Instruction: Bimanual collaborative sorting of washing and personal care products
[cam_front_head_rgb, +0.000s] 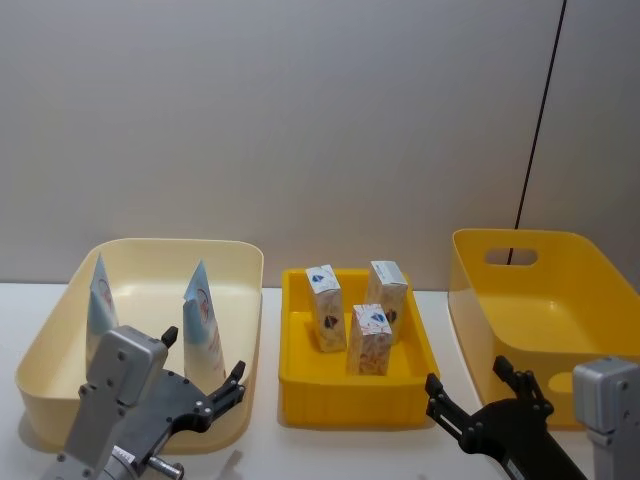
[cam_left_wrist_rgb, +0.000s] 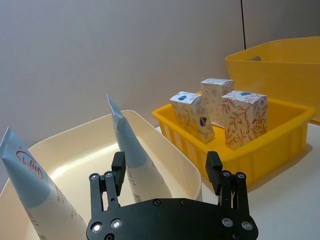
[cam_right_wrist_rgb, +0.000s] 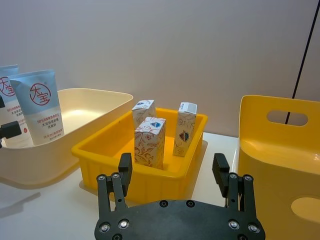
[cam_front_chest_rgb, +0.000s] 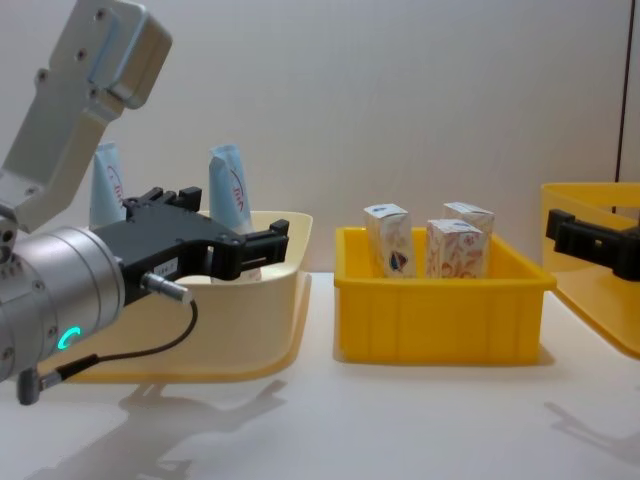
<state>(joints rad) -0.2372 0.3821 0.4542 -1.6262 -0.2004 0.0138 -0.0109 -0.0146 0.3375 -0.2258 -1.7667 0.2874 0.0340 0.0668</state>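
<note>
Left tool (cam_front_head_rgb: 203, 353) (cam_left_wrist_rgb: 166, 162) (cam_front_chest_rgb: 215, 225): held low at the near left, over the cream tub's near right corner; its fingers are spread wide and nothing is gripped.
Right tool (cam_front_head_rgb: 467, 375) (cam_right_wrist_rgb: 172, 164): held low at the near right, over the counter in front of the gap between crate and bin; released as well, fingers parted, nothing held.
Counter (cam_front_head_rgb: 330, 450): white, and all three containers are set on it in a row.
Cream tub (cam_front_head_rgb: 170, 243) (cam_left_wrist_rgb: 165, 145): placed at the left, just beside the crate.
Squeeze tubes (cam_front_head_rgb: 203, 315) (cam_front_head_rgb: 100, 300) (cam_left_wrist_rgb: 132, 160): two are stood upright inside the tub, crimped ends up; one is seen past the left tool's fingers, untouched, and the other is set toward the tub's left wall.
Yellow crate (cam_front_head_rgb: 350, 400) (cam_right_wrist_rgb: 105, 150): placed in the middle.
Cartons (cam_front_head_rgb: 370, 340) (cam_front_head_rgb: 326, 308) (cam_front_head_rgb: 387, 290): three are stood in the crate, one at the front, two behind it, the rear left one tilted a little.
Yellow bin (cam_front_head_rgb: 510, 235) (cam_right_wrist_rgb: 260, 150): set at the right, a handle slot cut in its far wall.
Wall (cam_front_head_rgb: 300, 120): plain grey, seen behind everything.
</note>
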